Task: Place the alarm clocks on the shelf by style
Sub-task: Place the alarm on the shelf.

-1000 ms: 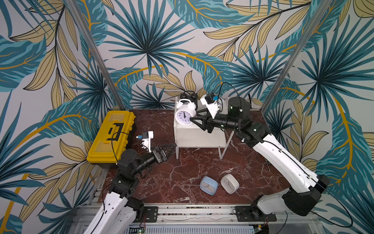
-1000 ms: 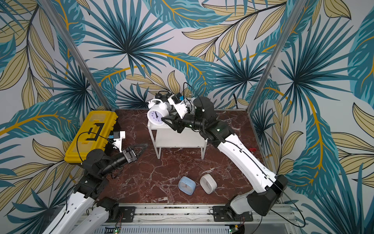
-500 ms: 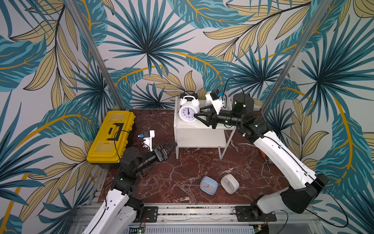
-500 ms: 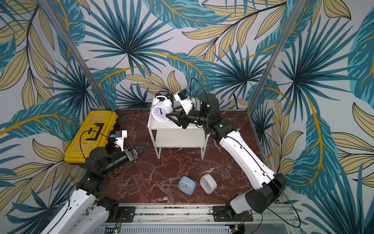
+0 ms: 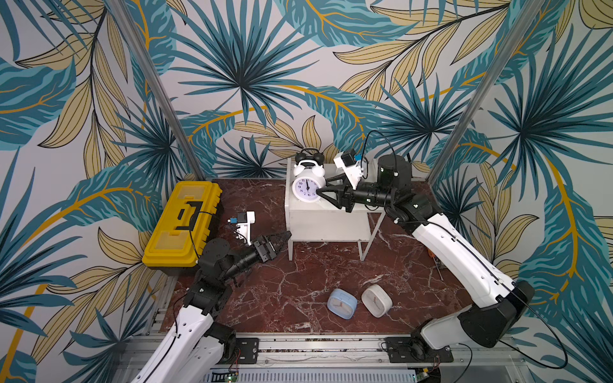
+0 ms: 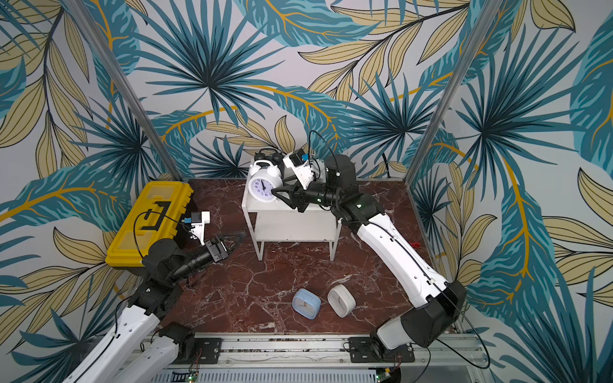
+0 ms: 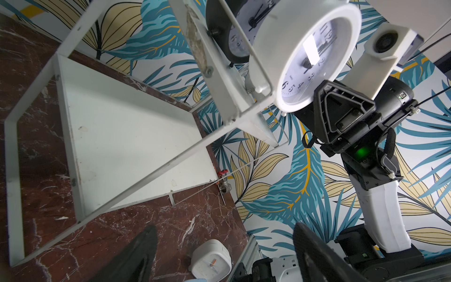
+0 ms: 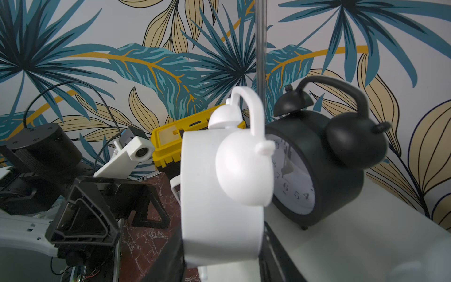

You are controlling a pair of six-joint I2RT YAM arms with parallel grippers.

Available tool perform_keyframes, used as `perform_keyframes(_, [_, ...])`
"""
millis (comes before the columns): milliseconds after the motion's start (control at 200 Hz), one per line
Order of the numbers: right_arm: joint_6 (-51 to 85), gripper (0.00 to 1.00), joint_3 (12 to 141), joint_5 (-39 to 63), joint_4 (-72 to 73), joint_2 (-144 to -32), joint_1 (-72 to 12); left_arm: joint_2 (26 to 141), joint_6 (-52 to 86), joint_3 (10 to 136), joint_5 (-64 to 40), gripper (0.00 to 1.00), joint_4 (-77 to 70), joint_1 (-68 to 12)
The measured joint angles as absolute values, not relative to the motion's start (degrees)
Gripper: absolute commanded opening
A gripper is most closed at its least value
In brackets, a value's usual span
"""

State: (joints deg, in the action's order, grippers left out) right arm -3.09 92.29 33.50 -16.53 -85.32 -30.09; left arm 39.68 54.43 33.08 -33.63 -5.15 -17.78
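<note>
1. Table [image 5: 298, 265]: open marble through the middle; yellow toolbox [image 5: 182, 228] along left edge.
2. Shelf [image 5: 328, 225] at table's back edge: lower board bare, right half of top board free.
3. Black twin-bell clock [image 5: 310, 156]: placed, top board's back-left corner.
4. White twin-bell clock [image 5: 306, 189]: top board's front-left corner, just in front of black one, pinched by right gripper [image 5: 321, 186]; seating unclear, not released.
5. Blue square clock [image 5: 341, 303], white square clock [image 5: 376, 300]: side by side near table's front edge, left to shelve.
6. Left gripper [image 5: 283, 238]: spread, empty, just beside shelf's front-left leg.
</note>
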Motion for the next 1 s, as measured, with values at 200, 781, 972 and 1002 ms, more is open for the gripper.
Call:
perform_keyframes(200, [-3.1, 0.23, 91.6, 33.5, -15.9, -86.5, -30.1, 40.2, 54.5, 32.9, -33.6, 0.88, -5.6, -17.8])
perform_keyframes(781, [-3.1, 0.48, 91.1, 32.6, -15.3, -86.5, -30.1, 40.5, 54.5, 32.1, -34.4, 0.86, -6.6, -17.8])
perform_keyframes(972, [-3.1, 0.48, 91.1, 32.3, -15.3, -86.5, -30.1, 40.5, 54.5, 31.6, -34.6, 0.86, -6.7, -17.8])
perform_keyframes(1002, [-3.1, 0.48, 91.1, 32.3, -15.3, -86.5, -30.1, 40.5, 54.5, 31.4, -34.6, 0.86, -6.6, -17.8])
